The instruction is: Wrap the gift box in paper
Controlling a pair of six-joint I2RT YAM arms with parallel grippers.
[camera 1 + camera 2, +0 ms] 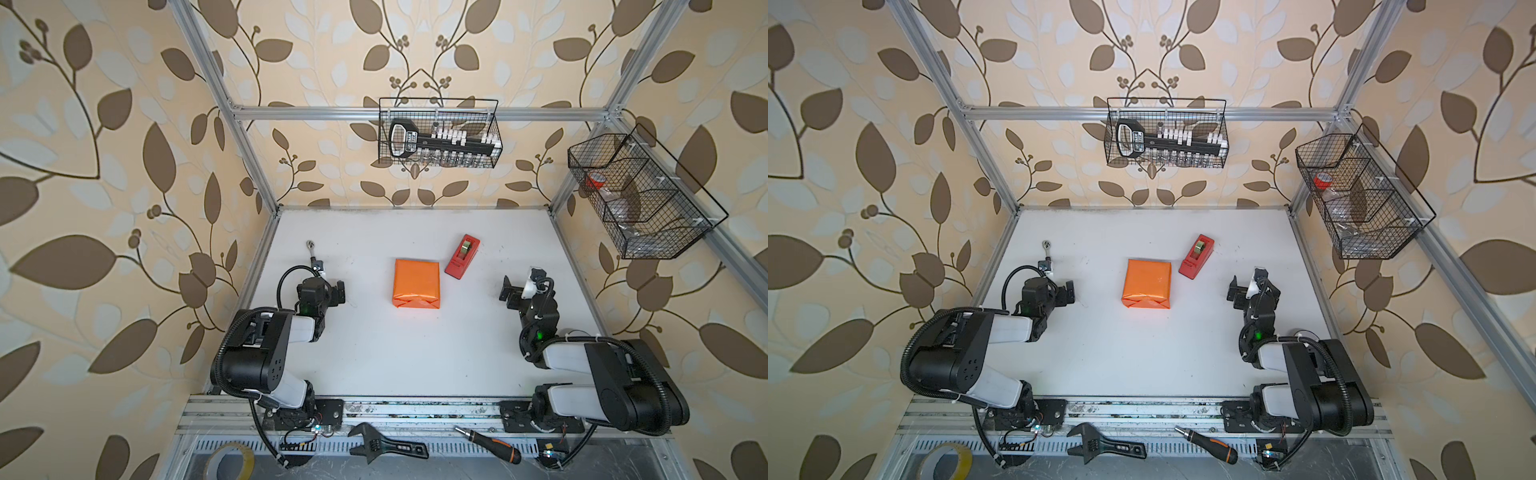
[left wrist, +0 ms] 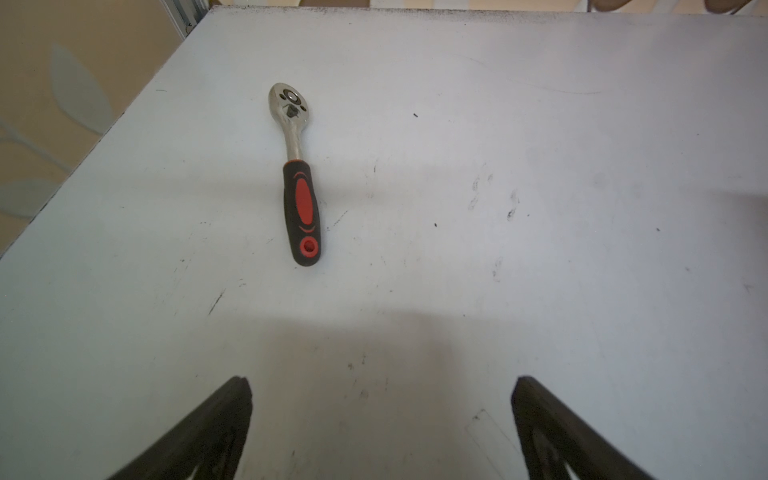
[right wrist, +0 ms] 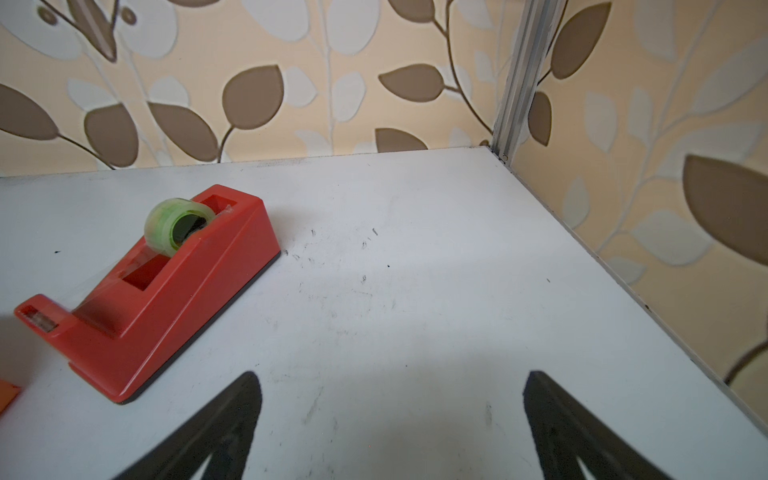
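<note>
White counter (image 1: 415, 353), scuffed, is seen in both top views. A wire basket (image 1: 384, 153) is hung on the back rail, well ahead of and above both pincers, with a black-and-white tool rack inside. The paper (image 1: 416, 289) is found folded orange face out into a closed, box-shaped parcel. It lies flat on the counter between the left pincer (image 2: 382, 380) and the right pincer (image 3: 393, 374), well apart from each. Folded flaps are noted on the end facing the arm bases. The gift box cannot be seen, as the parcel's inside is hidden by the paper. A red tape dispenser (image 3: 158, 291) is logged ahead of the right pincer and off toward the left arm's side, just beside the parcel's far corner. The two do not touch. Both pincers are observed over bare counter with jaws spread wide, nothing held and nothing touched. An adjustable spanner (image 1: 386, 446) and a screwdriver (image 1: 488, 445) are noted well behind both pincers, past the arm bases. A ratchet wrench (image 2: 297, 174) is logged ahead of the left pincer, a little toward the counter's side edge. Its red-and-black handle lies nearest the pincer and its chrome head farthest, clear of the fingertips. A green tape roll (image 3: 178, 226) is seated in the dispenser.
</note>
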